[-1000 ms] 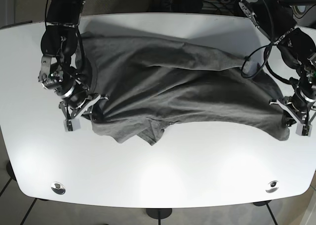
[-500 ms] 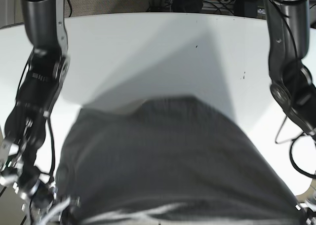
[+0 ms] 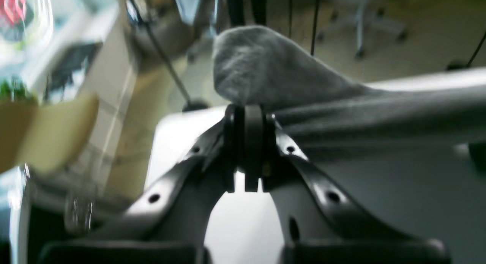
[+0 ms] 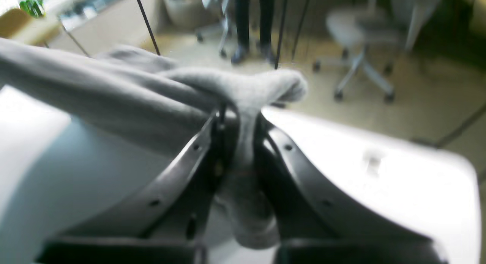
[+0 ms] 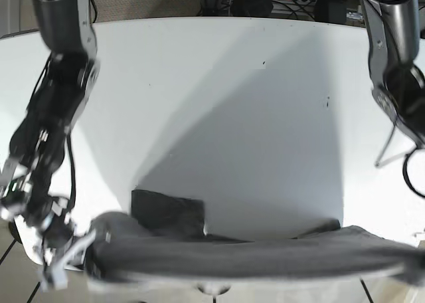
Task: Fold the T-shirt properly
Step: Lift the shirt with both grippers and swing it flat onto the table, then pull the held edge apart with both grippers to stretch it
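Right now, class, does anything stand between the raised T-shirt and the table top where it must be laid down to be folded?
Nothing visible does. The T-shirt hangs stretched between the left gripper and right gripper, each shut on a bunch of cloth, near the table's front edge. The white top behind it shows only shadow.

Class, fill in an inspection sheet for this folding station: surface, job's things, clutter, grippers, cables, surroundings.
Surface: white table, mostly bare, shadowed in the middle.
Job's things: grey T-shirt stretched along the near edge, one part touching the table.
Clutter: nothing seen.
Grippers: left gripper and right gripper each shut on T-shirt fabric.
Cables: black cable loops beside the left arm; more behind the table.
Surroundings: office chair, blurred floor.
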